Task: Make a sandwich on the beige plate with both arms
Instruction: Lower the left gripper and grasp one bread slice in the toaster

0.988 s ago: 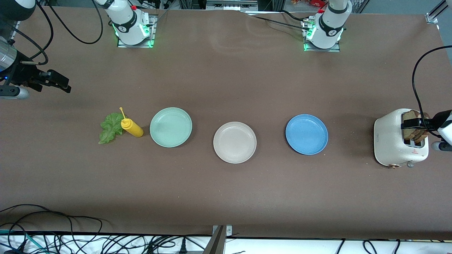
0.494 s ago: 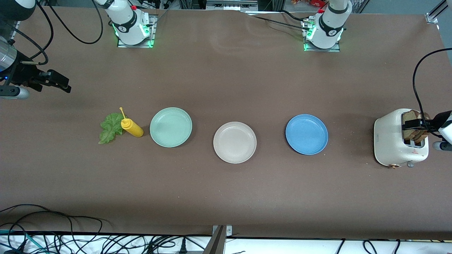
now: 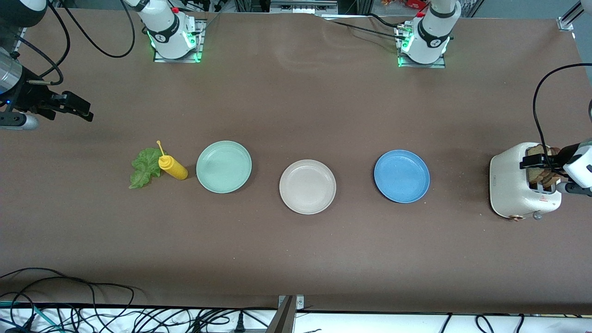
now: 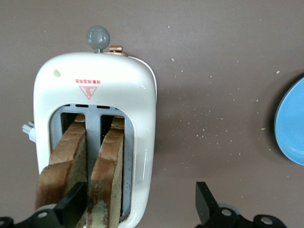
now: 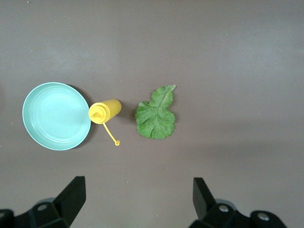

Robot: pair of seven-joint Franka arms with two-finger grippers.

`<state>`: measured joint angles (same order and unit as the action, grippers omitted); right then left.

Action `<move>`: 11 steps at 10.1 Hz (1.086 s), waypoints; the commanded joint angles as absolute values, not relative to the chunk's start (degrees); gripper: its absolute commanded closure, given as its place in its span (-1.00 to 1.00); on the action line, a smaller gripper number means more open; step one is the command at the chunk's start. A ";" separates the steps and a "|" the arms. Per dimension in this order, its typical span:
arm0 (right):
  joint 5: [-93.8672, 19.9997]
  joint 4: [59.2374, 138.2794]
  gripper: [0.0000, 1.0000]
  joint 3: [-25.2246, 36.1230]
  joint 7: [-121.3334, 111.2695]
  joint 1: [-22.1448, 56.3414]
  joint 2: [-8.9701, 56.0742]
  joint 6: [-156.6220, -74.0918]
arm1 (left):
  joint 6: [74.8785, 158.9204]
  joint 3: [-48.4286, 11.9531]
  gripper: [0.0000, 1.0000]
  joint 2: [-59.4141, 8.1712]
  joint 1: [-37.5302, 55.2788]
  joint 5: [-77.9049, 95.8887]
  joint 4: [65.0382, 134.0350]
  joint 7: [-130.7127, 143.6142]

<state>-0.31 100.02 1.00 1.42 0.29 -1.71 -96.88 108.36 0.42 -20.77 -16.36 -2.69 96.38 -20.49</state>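
The beige plate (image 3: 307, 186) lies bare at the middle of the table. Two brown bread slices (image 3: 542, 173) stand upright in the white toaster (image 3: 511, 185) at the left arm's end. My left gripper (image 3: 536, 162) hovers open just above the toaster. In the left wrist view it (image 4: 140, 202) straddles one slice (image 4: 107, 166) and the toaster's side wall; the second slice (image 4: 64, 161) stands beside it. The green lettuce leaf (image 3: 144, 167) lies flat at the right arm's end. My right gripper (image 3: 81, 110) waits open in the air near there, its fingers (image 5: 71, 194) holding nothing, with the leaf (image 5: 156, 114) in its view.
A yellow squeeze bottle (image 3: 172, 167) stands between the lettuce and a mint-green plate (image 3: 224, 166). A blue plate (image 3: 401, 175) sits between the beige plate and the toaster. Crumbs dot the table by the toaster. Cables hang along the table's near edge.
My left gripper has shifted a little farther over the toaster, toward the blue plate. The right arm has not moved.
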 commanded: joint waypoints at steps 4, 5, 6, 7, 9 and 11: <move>-0.18 98.53 -1.00 0.79 1.93 0.26 -1.23 -95.62 | 114.59 -0.09 -1.00 -14.42 -18.19 -4.13 104.84 -23.98; -0.18 98.53 -1.00 0.79 1.93 0.26 -1.23 -95.62 | 116.70 -0.09 -1.00 -14.24 -18.80 -4.13 106.16 -24.86; -0.18 98.53 -1.00 0.79 1.93 0.26 -1.23 -95.54 | 118.37 -0.09 -0.98 -13.98 -19.33 -4.13 107.13 -25.48; -0.18 98.53 -1.00 0.79 1.93 0.26 -1.23 -95.62 | 120.04 -0.09 -0.95 -13.45 -19.60 -4.13 108.44 -25.58; -0.18 98.53 -1.00 0.79 1.93 0.26 -1.23 -95.54 | 120.15 -0.09 -0.56 -13.01 -19.60 -4.13 108.98 -25.58; -0.18 98.53 -1.00 0.79 1.93 0.26 -1.23 -95.54 | 120.15 -0.09 0.25 -12.83 -19.77 -4.13 108.98 -25.58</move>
<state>-0.31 100.02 0.99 1.43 0.29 -1.71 -96.81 119.23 0.46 -15.03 -19.09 -2.72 106.88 -24.79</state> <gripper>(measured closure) 0.000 0.278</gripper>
